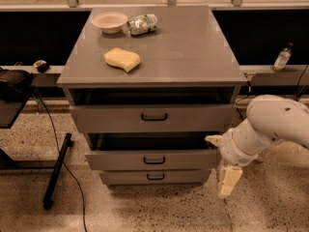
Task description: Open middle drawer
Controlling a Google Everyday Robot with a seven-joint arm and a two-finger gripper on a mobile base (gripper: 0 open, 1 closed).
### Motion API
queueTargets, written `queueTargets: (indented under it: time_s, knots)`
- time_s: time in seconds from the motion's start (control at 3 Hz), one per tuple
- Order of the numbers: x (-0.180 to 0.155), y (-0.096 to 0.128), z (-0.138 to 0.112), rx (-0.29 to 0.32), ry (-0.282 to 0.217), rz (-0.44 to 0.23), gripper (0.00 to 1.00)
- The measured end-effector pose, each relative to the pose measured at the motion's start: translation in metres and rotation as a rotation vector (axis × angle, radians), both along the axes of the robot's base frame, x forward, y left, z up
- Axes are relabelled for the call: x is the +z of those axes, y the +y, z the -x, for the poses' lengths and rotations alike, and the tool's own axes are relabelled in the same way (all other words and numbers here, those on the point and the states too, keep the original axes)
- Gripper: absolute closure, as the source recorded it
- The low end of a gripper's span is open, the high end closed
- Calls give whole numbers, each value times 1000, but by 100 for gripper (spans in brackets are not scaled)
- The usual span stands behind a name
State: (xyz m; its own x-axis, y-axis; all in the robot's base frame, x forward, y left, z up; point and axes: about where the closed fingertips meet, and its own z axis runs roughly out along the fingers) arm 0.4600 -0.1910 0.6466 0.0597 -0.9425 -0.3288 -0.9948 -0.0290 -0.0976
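The grey cabinet has three drawers. The middle drawer (154,159), with a medium-height front and a small black handle, stands pulled out a little, and a dark gap shows above its front. The top drawer (154,117), with the tallest front, is also pulled out. The bottom drawer (155,177), with the narrowest front, sits furthest in. My gripper (218,167) is to the right of the middle drawer's front, off the handle. Its pale fingers (229,180) are spread apart and hold nothing.
On the cabinet top (193,52) lie a yellow sponge (122,59), a white bowl (110,21) and a crumpled packet (142,24). A black stand and cable (57,170) are on the floor at the left. A bottle (282,57) stands on the ledge at the right.
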Motion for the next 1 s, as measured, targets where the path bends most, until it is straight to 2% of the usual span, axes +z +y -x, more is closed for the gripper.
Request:
queueTargets:
  time_s: [0.33,0.67,1.0]
  knots:
    - [-36,23,-16,-5,-47,-17,0]
    - [-81,57,-51,1,-119,-30,0]
    - [-114,80,-87,0,-156,-40,0]
